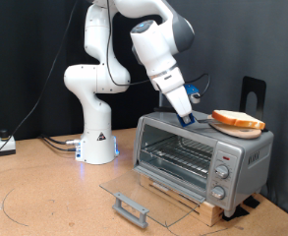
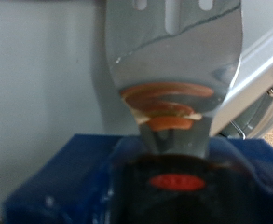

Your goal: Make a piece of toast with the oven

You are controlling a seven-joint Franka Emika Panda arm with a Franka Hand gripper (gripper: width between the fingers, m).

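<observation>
My pincer (image 1: 187, 118) is clamped on a metal spatula (image 2: 173, 75), low over the oven (image 1: 198, 159). The toast (image 1: 238, 120) sits on a plate (image 1: 232, 129) on the oven's roof. A hard push could knock both off.

One oven (image 1: 198, 157) is counted, with its glass door (image 1: 148, 194) lowered open and one handle (image 1: 131, 207) on that door. Two knobs (image 1: 222, 171) are counted on its front panel. One piece of toast (image 1: 237, 120) and one round plate (image 1: 229, 128) beneath it are recorded. One gripper (image 1: 187, 119) is seen, with one metal spatula (image 2: 173, 65) noted in the wrist view.
</observation>
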